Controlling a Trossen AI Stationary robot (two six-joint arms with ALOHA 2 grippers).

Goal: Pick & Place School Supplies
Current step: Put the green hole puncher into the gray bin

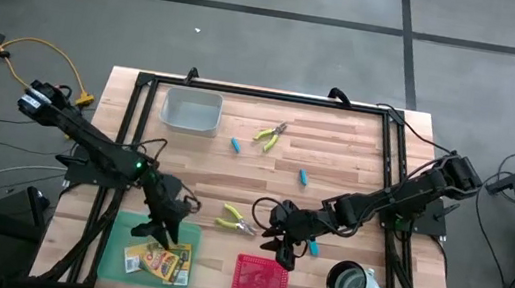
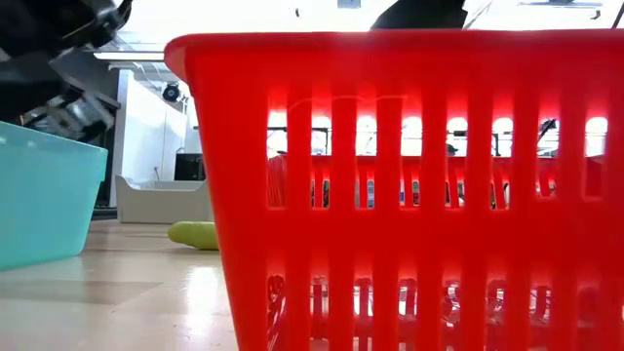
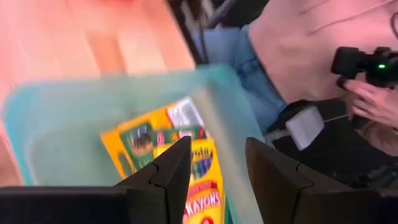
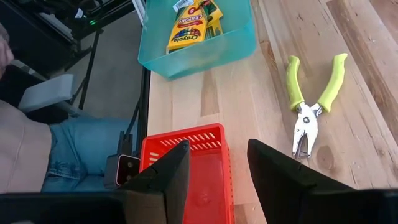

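High view: two pliers (image 1: 270,136), three blue pieces (image 1: 235,145); left end effector (image 1: 161,231) and right end effector (image 1: 283,257) gape empty.

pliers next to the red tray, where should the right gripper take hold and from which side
Come straight down on the pliers: they lie flat on the wood. Grip at the metal pivot where the splayed yellow-green handles meet, fingers closing across that narrow neck.

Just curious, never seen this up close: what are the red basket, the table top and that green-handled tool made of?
The red basket looks like moulded plastic: glossy, with thin slotted walls that light glows through. The table top appears to be wood, showing planks and grain under a smooth finish. The tool seems to have a bare shiny metal head and matte yellow-green grips, probably rubber or plastic.
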